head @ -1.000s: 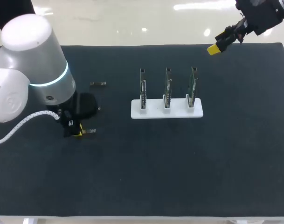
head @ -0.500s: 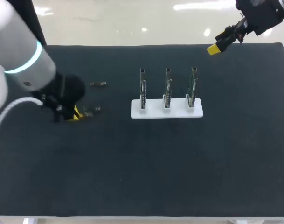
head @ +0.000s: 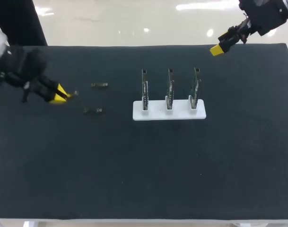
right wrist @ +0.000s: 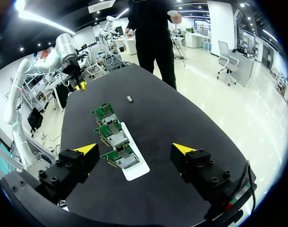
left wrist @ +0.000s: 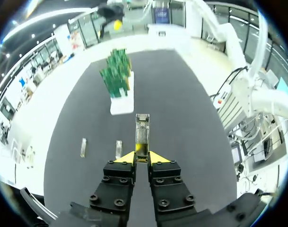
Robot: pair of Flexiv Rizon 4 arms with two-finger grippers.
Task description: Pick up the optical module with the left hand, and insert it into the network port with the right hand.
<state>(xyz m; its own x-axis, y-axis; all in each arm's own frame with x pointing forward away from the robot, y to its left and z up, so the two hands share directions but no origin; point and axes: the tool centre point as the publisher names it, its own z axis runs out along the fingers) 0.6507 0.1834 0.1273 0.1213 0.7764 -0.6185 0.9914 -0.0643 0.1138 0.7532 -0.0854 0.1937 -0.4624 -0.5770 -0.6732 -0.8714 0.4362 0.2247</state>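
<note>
The left gripper (left wrist: 142, 158) was pinched shut on just the tail of the slim silver-and-gold optical module (left wrist: 142, 128), which jutted straight ahead of it. So shallow a hold could let it pivot or slip when passed to the wide-open, empty right gripper (right wrist: 139, 150).

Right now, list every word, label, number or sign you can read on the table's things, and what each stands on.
None can be read.
The optical module in the left tool: no print can be made out.
The circuit boards in the white stand: any marks too small.
The loose modules: too small to tell.
</note>
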